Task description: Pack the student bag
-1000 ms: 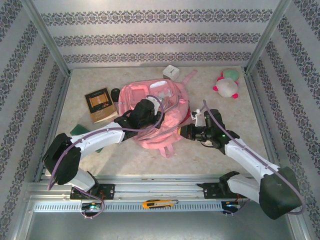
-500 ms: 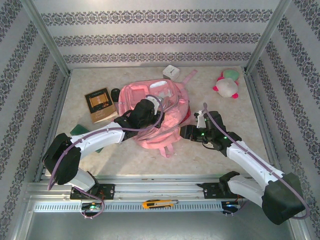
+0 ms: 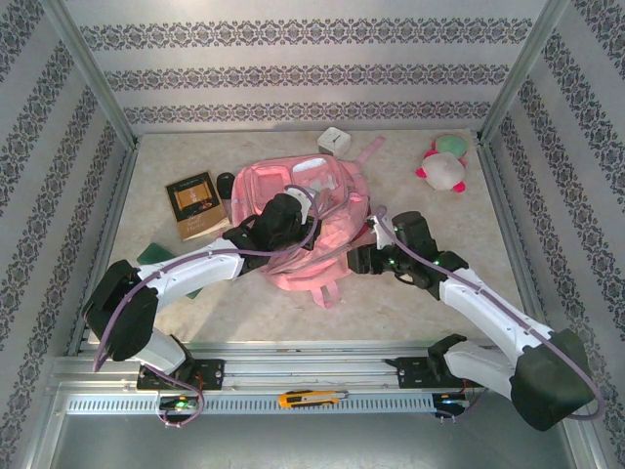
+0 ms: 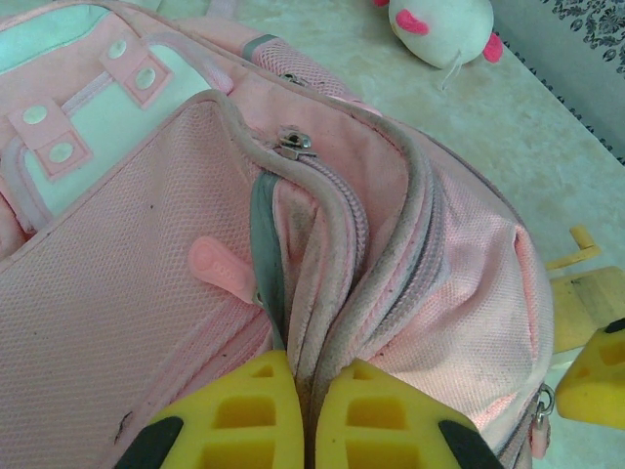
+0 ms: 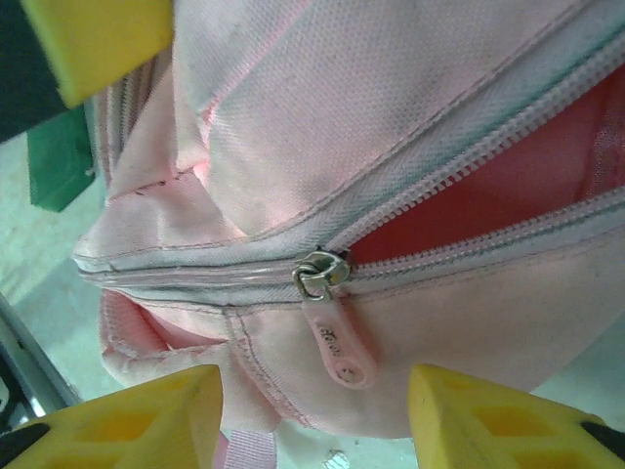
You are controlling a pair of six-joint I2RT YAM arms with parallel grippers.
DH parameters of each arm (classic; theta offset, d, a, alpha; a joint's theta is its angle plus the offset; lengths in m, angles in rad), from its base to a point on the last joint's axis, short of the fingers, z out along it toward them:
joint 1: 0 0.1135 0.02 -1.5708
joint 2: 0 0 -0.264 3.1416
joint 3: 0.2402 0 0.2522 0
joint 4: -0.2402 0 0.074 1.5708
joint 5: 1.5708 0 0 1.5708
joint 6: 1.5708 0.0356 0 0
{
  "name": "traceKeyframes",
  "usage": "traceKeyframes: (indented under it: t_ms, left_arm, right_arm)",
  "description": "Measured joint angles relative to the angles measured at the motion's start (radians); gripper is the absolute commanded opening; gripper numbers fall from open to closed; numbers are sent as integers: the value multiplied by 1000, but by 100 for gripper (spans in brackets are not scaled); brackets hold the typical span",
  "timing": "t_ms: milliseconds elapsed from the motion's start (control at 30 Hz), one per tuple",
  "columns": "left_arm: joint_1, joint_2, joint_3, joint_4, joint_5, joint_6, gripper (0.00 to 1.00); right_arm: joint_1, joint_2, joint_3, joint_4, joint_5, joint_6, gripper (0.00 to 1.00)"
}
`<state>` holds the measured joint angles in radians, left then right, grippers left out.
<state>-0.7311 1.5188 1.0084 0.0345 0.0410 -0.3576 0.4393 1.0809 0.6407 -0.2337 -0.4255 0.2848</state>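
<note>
The student bag (image 3: 322, 210) is a big pink backpack lying mid-table. My left gripper (image 3: 305, 227) rests on top of it; in the left wrist view it (image 4: 305, 376) is shut on a fold of the bag's (image 4: 146, 293) pale zip edge. My right gripper (image 3: 361, 259) stands at the bag's right side. Seen from the right wrist, it (image 5: 317, 401) is open, its yellow fingers (image 5: 146, 415) apart on either side of a pink zipper pull (image 5: 337, 337) without touching it. That zip is partly open and shows a red lining (image 5: 508, 186).
A brown book (image 3: 195, 203), a small black object (image 3: 226, 181) and a green item (image 3: 156, 256) lie left of the bag. A white box (image 3: 335, 141) and a plush toy (image 3: 444, 166) sit at the back.
My right gripper has opened and let go at the bag's zip, and its wrist has shifted slightly left. The left arm and its grip have stayed still.
</note>
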Motion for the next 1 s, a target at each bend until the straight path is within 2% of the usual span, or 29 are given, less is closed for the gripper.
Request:
traceKeyframes:
  t_ms: [200, 400, 467, 533, 667, 1000]
  left_arm:
    - [0, 0, 5, 0, 0, -4, 0]
    - [0, 0, 6, 0, -4, -7, 0]
    - [0, 0, 6, 0, -7, -7, 0]
    - [0, 0, 6, 0, -8, -7, 0]
    - [0, 0, 6, 0, -15, -7, 0]
    - [0, 0, 6, -1, -52, -10, 0]
  right_arm:
    - [4, 74, 18, 29, 2, -23, 42]
    - [4, 120, 31, 52, 2, -22, 21]
    - [6, 118, 31, 54, 0, -14, 11]
    - [9, 114, 31, 56, -2, -7, 6]
    - [15, 103, 31, 59, -2, 3, 0]
    - [42, 67, 29, 66, -92, 171, 0]
